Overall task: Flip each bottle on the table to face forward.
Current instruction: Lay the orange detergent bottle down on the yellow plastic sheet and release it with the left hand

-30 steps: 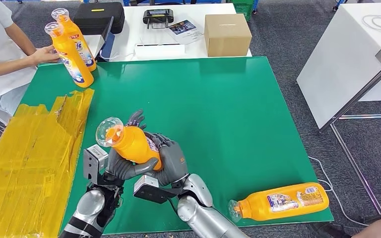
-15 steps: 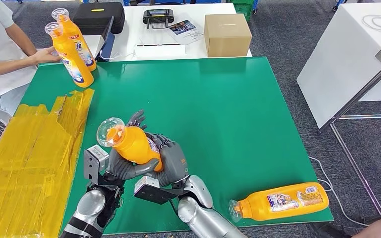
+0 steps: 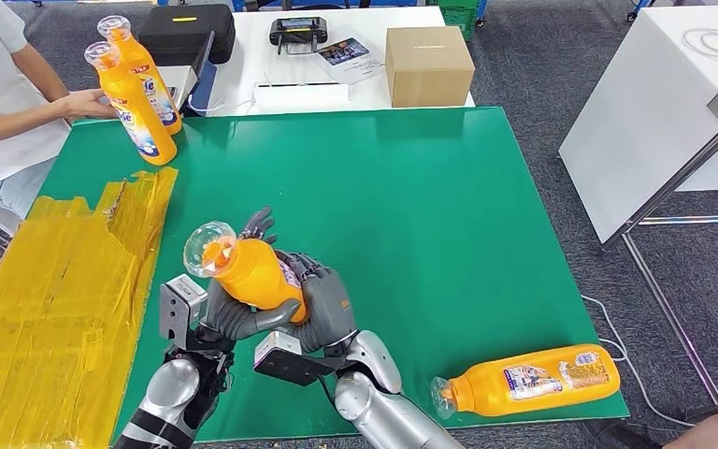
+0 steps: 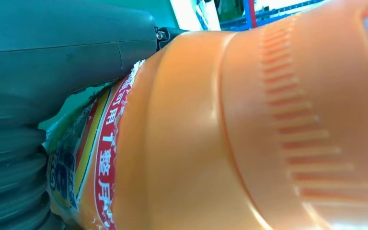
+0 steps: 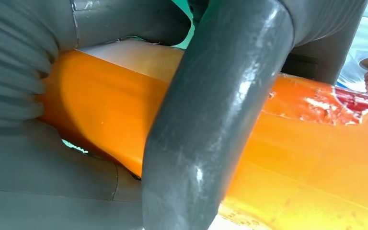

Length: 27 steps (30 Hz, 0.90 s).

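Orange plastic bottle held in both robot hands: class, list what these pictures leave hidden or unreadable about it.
- Base and lower label of the orange plastic bottle: head view, covered by the left hand and right hand.
- Label text: left wrist view, too close, partly cut off.
- Bottle side: right wrist view, crossed by dark fingers.

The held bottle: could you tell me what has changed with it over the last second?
Almost nothing: both hands, left hand and right hand, still grip the held bottle, tilted above the green table. The lying bottle and the person's two bottles stayed put.

Left robot hand (image 3: 234, 316) and right robot hand (image 3: 323, 309) with the bottle between them; both arms bent inward.
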### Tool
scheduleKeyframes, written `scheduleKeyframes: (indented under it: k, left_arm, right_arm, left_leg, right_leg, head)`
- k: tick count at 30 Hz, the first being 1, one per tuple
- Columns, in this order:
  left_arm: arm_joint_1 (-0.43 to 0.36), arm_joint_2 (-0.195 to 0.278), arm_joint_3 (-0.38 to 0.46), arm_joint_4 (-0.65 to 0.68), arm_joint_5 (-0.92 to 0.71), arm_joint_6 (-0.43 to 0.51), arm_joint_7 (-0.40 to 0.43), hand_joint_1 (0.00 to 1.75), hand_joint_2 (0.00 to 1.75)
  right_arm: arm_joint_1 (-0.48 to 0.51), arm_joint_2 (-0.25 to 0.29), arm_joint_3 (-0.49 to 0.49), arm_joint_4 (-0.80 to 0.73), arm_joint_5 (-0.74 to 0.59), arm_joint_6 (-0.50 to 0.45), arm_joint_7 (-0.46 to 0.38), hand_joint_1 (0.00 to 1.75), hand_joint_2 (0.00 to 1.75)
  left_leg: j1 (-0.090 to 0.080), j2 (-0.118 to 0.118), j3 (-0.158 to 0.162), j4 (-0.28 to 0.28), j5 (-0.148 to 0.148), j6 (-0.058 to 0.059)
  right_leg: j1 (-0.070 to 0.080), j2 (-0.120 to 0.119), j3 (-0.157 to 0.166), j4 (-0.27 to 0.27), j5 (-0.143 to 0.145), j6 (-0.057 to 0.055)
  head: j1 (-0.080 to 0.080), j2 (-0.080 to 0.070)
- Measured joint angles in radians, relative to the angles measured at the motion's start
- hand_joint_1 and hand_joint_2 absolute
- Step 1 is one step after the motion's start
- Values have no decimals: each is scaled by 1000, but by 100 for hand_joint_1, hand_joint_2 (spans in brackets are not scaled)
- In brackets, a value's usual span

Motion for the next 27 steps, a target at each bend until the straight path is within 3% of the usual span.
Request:
scheduleKeyframes:
  k: [27]
  left_arm:
    - [8,-4,-16,-8,-30,39,-8,0,175]
  right_arm:
    - [34,-12,-28,-38,15,-4,4,175,175]
  left_leg:
    - [0,0,0,0,0,0]
  right_leg:
    - [0,0,0,0,0,0]
  head:
    - [0,0]
